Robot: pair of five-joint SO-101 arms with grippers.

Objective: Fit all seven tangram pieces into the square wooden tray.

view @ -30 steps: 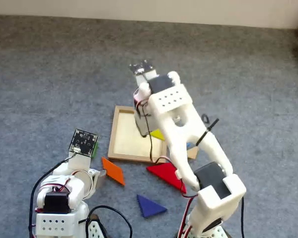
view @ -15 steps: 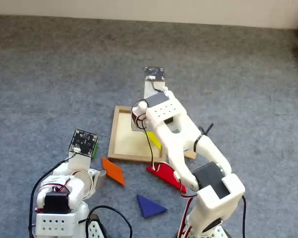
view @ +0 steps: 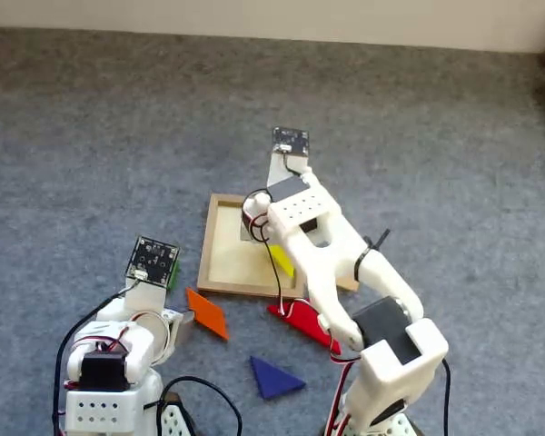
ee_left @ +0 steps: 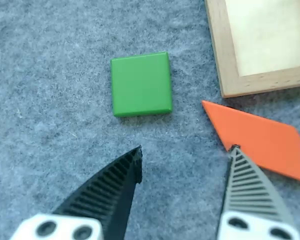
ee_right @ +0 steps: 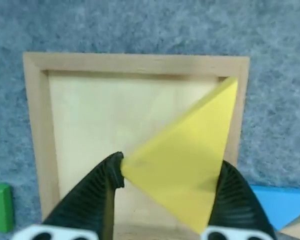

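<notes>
Gripping the triangle point(ee_right: 190, 145) over the tray point(ee_right: 35, 125), one tip overlapping the rim, the right pincer point(ee_right: 170, 167) should square it into the corner before lowering; the left pincer point(ee_left: 185, 150) hangs wide open.

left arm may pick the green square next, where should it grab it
Grip the green square across two opposite straight edges, coming straight down from above. It lies flat on the carpet, so only its thin sides offer purchase, and all four stand clear of the orange piece and tray.
</notes>
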